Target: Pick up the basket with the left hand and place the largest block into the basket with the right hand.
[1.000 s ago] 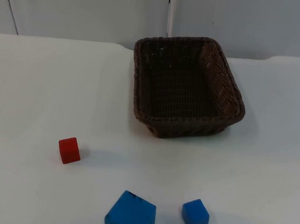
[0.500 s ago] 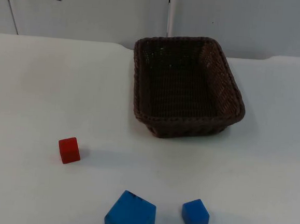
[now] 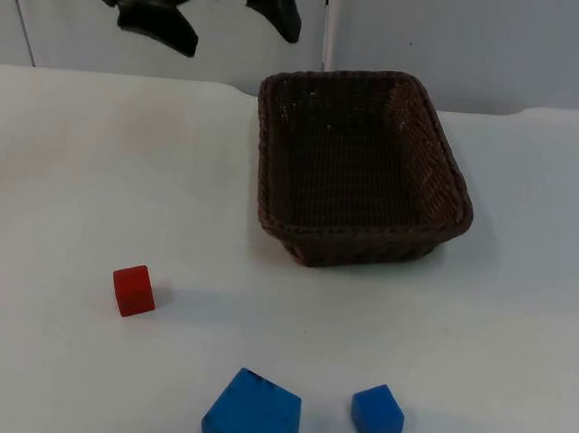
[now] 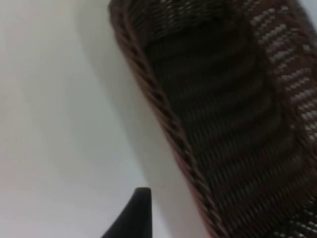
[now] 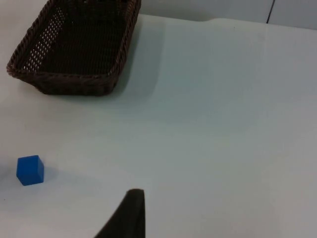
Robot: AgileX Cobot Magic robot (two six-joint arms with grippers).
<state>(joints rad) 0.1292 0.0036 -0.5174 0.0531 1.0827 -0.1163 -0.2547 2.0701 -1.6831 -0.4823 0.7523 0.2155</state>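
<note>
Where the white table [image 3: 62, 179] ends at a grey partition wall [image 3: 464, 40], a dark brown woven basket [image 3: 359, 167] sits upright and empty, slightly right of the middle in the top view. A pale vertical seam [image 3: 328, 24] runs down the wall just behind it. The left gripper [image 3: 230, 16] hangs in front of the wall, up and to the left of the basket and apart from it, with its two black fingers spread wide and nothing between them. Its wrist view looks down on the basket's braided rim [image 4: 163, 109] and the bare table beside it. At the near edge lie three blocks, well apart from the basket: a small red block [image 3: 133, 291], the large blue block [image 3: 252, 414], and a small blue block [image 3: 377, 416] just to its right. The right wrist view looks across the table at the basket [image 5: 74, 49] and the small blue block [image 5: 30, 170]; whether that gripper is open or closed cannot be told.
</note>
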